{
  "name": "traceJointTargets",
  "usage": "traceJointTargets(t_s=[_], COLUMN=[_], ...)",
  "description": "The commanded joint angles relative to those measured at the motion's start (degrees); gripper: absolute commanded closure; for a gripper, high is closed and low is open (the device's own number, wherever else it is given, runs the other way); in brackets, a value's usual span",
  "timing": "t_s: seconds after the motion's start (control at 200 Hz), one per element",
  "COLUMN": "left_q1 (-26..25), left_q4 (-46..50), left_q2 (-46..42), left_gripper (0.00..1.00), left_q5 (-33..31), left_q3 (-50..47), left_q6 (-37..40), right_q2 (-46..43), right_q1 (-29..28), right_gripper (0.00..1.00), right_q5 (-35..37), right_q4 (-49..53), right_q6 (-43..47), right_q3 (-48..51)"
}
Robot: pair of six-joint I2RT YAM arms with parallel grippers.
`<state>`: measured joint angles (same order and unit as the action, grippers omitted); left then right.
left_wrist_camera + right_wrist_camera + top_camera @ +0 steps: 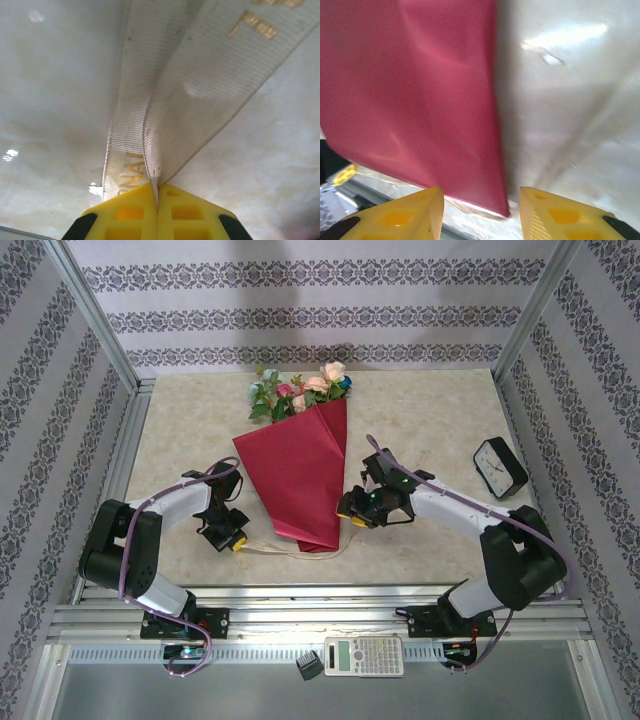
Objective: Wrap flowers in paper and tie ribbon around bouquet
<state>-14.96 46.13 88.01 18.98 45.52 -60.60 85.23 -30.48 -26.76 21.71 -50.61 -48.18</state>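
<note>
Lying in the middle of the surface (430, 410), wide end farthest, the bouquet (300, 475) looks light and crushable; the limp, slippery ribbon (200, 90), its gold lettering too partial to read, is pinched flat in the closed left pincer (157, 195), a sound hold, while the right pincer (480, 200) gapes empty beside the bouquet's narrow tip.

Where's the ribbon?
In the top view, the ribbon lies front-left, pinched in the left gripper and running right to the bouquet's narrow end.
</note>
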Motion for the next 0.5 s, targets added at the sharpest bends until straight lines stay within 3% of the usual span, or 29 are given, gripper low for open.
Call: traceJointTargets(t_s=[0.0, 0.125, 0.495], left_q1=[-0.47, -0.46, -0.49], left_q4=[2.74, 2.78, 1.64], left_q2=[-0.97, -0.83, -0.65], left_gripper=[1.00, 1.00, 1.00], left_q5=[-1.72, -1.80, -1.40], left_q3=[0.00, 0.71, 1.56], left_q6=[0.14, -0.34, -2.32], right_q2=[5.34, 10.43, 13.02], right_q1=[0.22, -0.10, -0.80], right_gripper=[0.56, 0.53, 0.50], right_q5=[-5.47, -6.54, -10.20], right_q4=[-11.88, -15.32, -30.33], right_q6=[0.35, 0.86, -4.08], right_q3=[2.80, 3.48, 8.30])
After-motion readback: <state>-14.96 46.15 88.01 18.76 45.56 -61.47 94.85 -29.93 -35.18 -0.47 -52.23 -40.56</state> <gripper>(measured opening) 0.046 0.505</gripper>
